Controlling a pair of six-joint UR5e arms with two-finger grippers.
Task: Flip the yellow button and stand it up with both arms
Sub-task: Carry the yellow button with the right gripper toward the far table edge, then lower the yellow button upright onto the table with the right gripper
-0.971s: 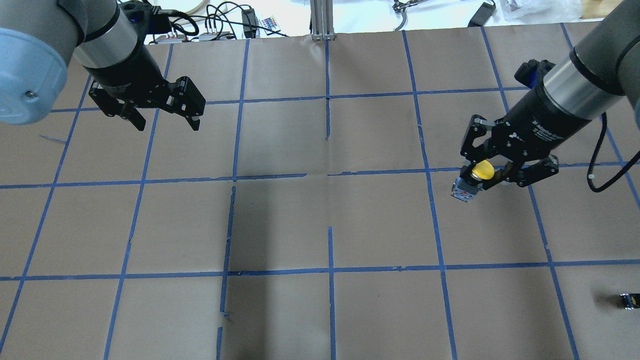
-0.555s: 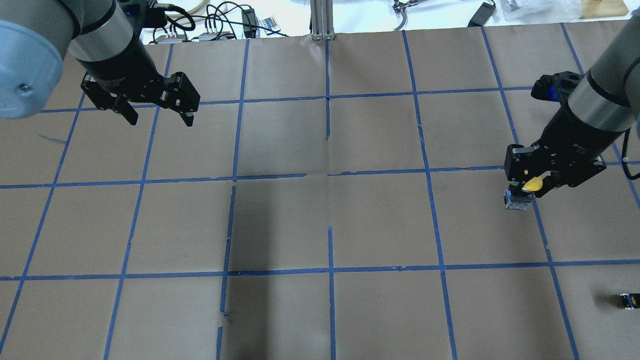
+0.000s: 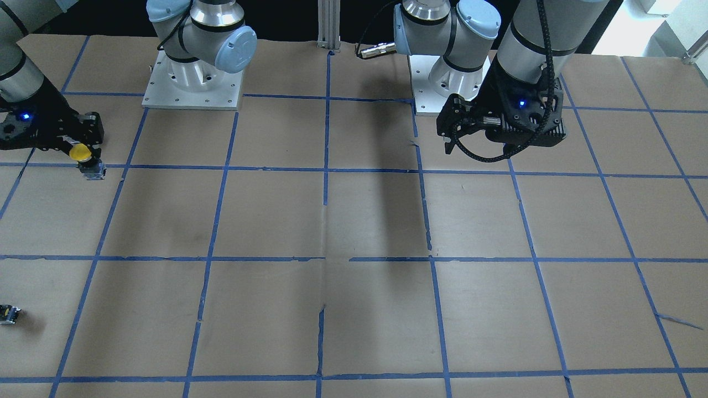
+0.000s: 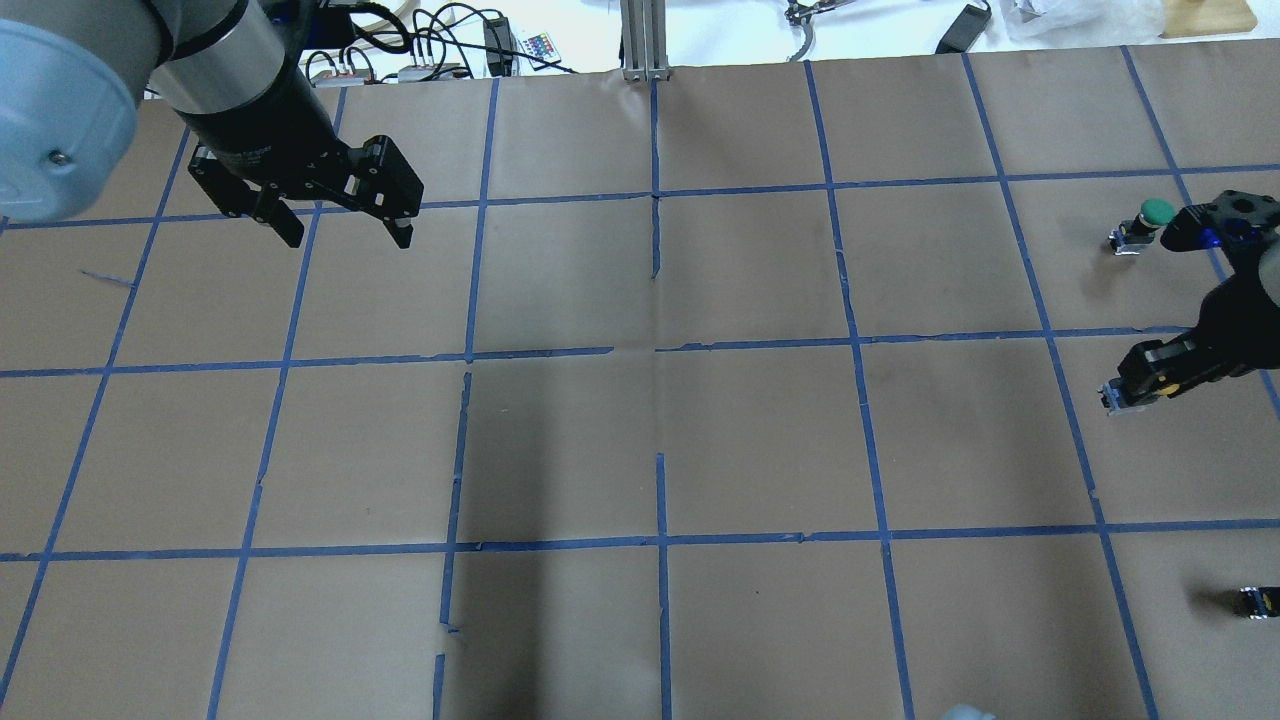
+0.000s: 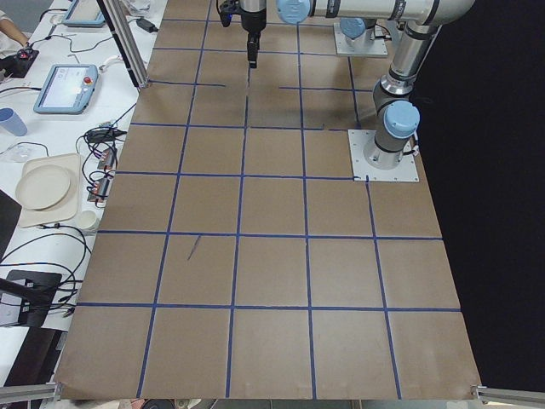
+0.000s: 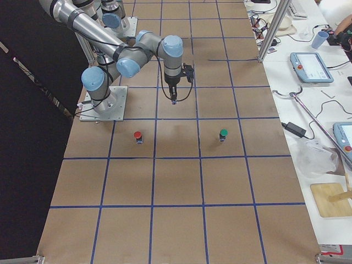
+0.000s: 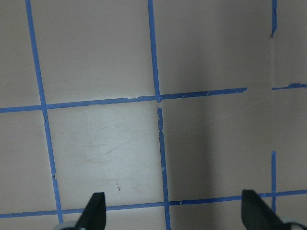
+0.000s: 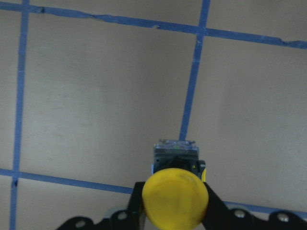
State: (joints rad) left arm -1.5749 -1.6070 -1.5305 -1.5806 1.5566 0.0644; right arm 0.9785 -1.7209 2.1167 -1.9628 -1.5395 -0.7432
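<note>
A green-capped button (image 4: 1148,218) stands upright on the taped brown table (image 4: 760,440), well apart from a tiny dark part (image 4: 1256,601).

The right claw (image 4: 1128,390) has carried the yellow button (image 3: 81,151) farther right.

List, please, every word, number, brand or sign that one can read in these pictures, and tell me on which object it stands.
No text here can be read with certainty.
White print on the black body of the left gripper: too blurred to read.
Display of the blue-framed touch screen on the side bench: too small to read.
Cap of the yellow-capped push button: no marking shows.
</note>
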